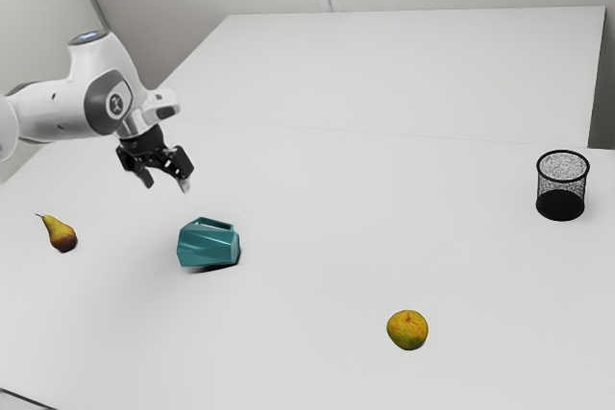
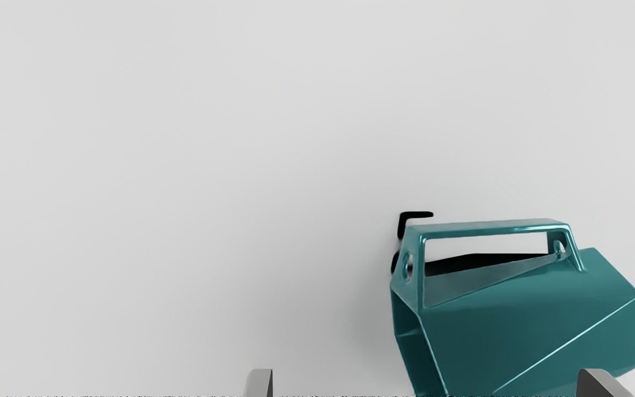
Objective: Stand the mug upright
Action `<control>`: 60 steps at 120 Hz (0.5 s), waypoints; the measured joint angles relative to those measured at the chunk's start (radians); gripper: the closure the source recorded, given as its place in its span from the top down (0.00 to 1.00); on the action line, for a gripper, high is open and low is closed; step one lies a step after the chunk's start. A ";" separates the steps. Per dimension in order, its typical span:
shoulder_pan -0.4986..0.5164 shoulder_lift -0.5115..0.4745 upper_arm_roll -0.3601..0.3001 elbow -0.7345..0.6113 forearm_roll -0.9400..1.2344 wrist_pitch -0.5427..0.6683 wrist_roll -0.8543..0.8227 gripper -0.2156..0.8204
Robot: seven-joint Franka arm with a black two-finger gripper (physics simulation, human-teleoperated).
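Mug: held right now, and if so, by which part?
Nothing is held: the gripper is open above the table, and the mug lies on its side.

Mug (image 2: 532,342) and tool (image 1: 165,184) cropped in the wrist view.
The picture's edge cuts off part of the mug and all but the ends of the tool's fingers; the mug's walls hide most of its inside, and its side against the worktop (image 1: 307,228) is hidden. The arm (image 1: 60,114) runs past the exterior view's left edge, its emblem (image 1: 116,104) too small to read.
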 joint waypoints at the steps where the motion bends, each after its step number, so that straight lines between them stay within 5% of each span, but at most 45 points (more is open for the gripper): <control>1: 0.001 0.000 0.000 -0.001 0.000 0.000 0.000 0.79; 60: 0.047 -0.018 0.064 -0.133 -0.468 0.012 0.038 0.79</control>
